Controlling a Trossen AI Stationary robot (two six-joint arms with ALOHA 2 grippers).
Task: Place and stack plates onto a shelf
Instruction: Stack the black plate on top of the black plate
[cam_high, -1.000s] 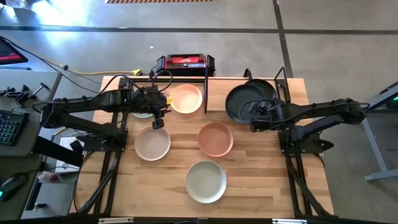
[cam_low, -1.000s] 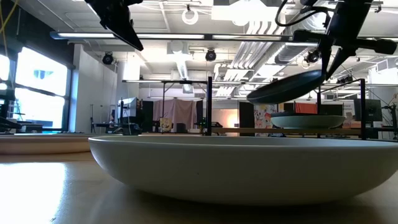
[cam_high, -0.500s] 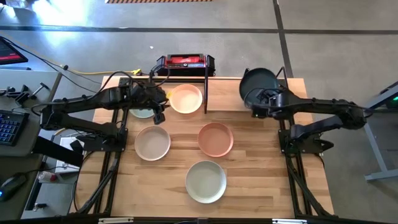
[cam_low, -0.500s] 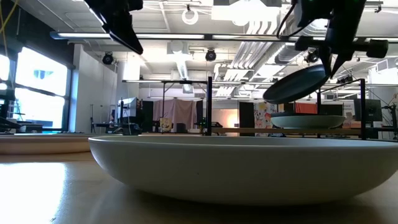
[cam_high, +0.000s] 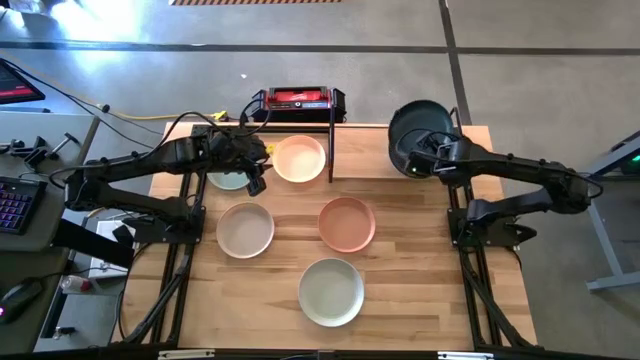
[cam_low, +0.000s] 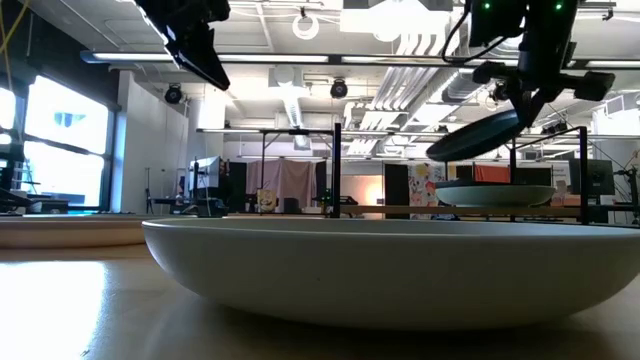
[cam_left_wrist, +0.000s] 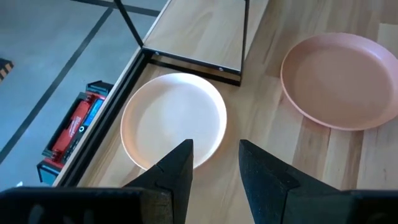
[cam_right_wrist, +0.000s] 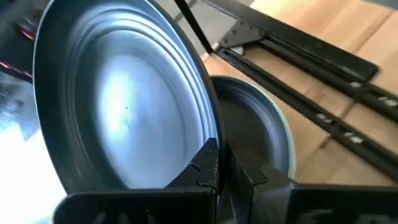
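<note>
table: I see it (cam_high: 400, 300) filling the middle of the high view, floor all round it.
shelf: its frame (cam_high: 331, 150) runs along the table's upper edge, the divider upright at upper centre.
box: a box (cam_high: 297, 99) sits just above the shelf, off the table's top edge.
plates on the table: one (cam_high: 299, 158) left of the divider; one (cam_high: 228, 179) further left, mostly under my left arm; one (cam_high: 245, 229) below that; one (cam_high: 347, 222) at centre; one (cam_high: 331, 291) at lower centre.
held plate: one plate (cam_high: 417, 132) is tilted at upper right, over another (cam_right_wrist: 273, 140) resting beneath it.
left gripper: it (cam_high: 254, 172) hangs between the two upper-left plates.
right gripper: it (cam_high: 425, 158) is at the tilted plate's lower rim.
</note>
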